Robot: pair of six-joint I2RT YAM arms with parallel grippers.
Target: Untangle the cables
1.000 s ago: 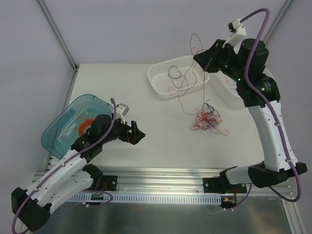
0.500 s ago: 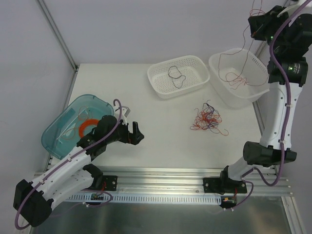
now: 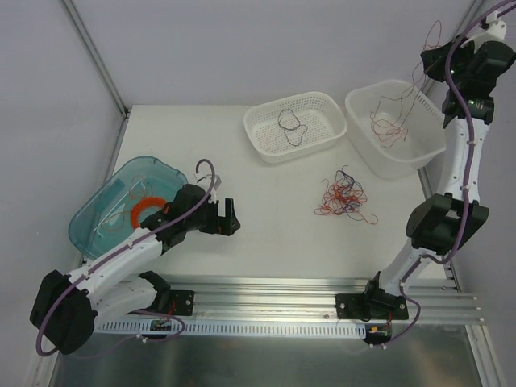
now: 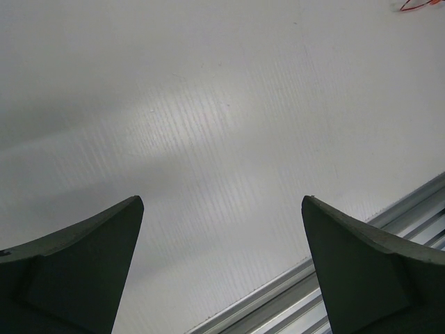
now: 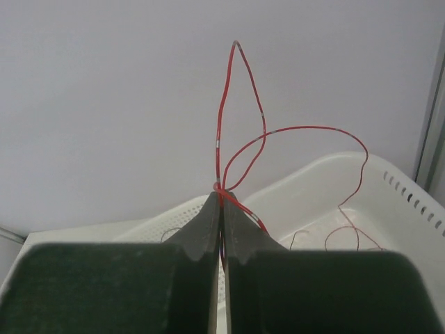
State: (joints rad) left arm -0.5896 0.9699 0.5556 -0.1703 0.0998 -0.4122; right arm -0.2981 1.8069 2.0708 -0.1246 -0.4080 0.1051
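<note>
High over the far-right basket (image 3: 385, 168), the right hand (image 5: 221, 195) pinches a red cable (image 5: 222, 104), the left hand (image 3: 224, 216) gapes empty, and the tangle (image 3: 345, 196) on the tabletop (image 3: 266, 234) looks feather-light, limp and snag-prone, best taken by a loose end.

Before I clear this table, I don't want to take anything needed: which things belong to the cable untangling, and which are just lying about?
In the job: red cable pinched in the right claw, hanging into the deeper basket; tangle on the table; dark cable in the perforated basket.
Lying about: teal tub; orange coil inside it.
</note>
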